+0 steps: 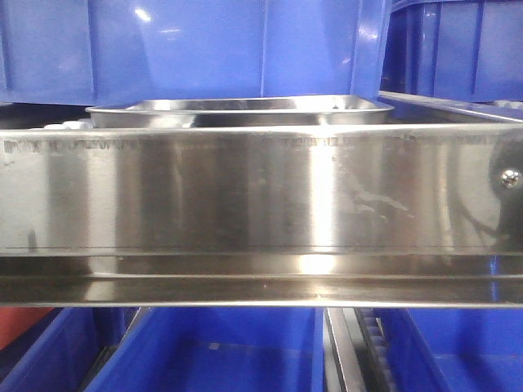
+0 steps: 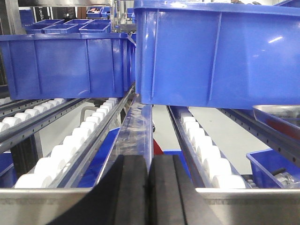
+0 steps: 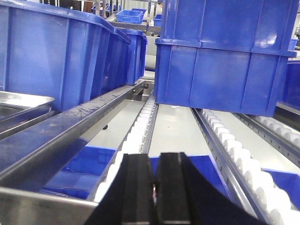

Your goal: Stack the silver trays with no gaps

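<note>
A silver tray (image 1: 245, 113) rests on the shelf behind the brushed-steel rail in the front view, in front of a blue bin. One corner of a silver tray (image 2: 277, 112) shows at the right edge of the left wrist view, and a silver tray (image 3: 22, 105) shows at the left edge of the right wrist view. My left gripper (image 2: 149, 187) is shut with nothing between its black pads, low at the front rail and left of the tray. Shut and empty too, my right gripper (image 3: 155, 190) sits right of the tray. Neither arm shows in the front view.
A long brushed-steel rail (image 1: 261, 200) with a screw (image 1: 510, 177) fills the front view. Blue bins (image 2: 215, 51) (image 3: 220, 56) stand on roller tracks (image 2: 70, 145) (image 3: 234, 145) ahead of both grippers. More blue bins (image 1: 221, 347) sit on the level below.
</note>
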